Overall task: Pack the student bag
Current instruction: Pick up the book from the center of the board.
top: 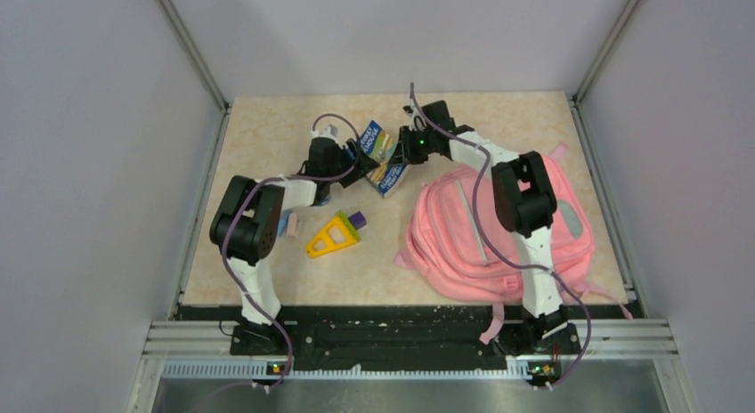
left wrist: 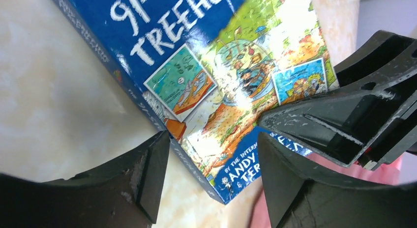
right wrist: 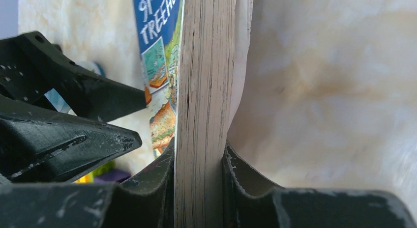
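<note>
Now the bag (top: 445, 244) lies flat, just beside the right gripper (right wrist: 199, 188), which clamps the book (right wrist: 204, 90) by its page edge. The left gripper (left wrist: 211, 174) stands wide astride the book's corner; whether it grips is unclear. This looks like a handover. Next, the left must back clear so the right can carry the book bagward.

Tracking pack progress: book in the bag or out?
Out. The right gripper clamps the book by its page edge, beside the student bag, not inside it.
</note>
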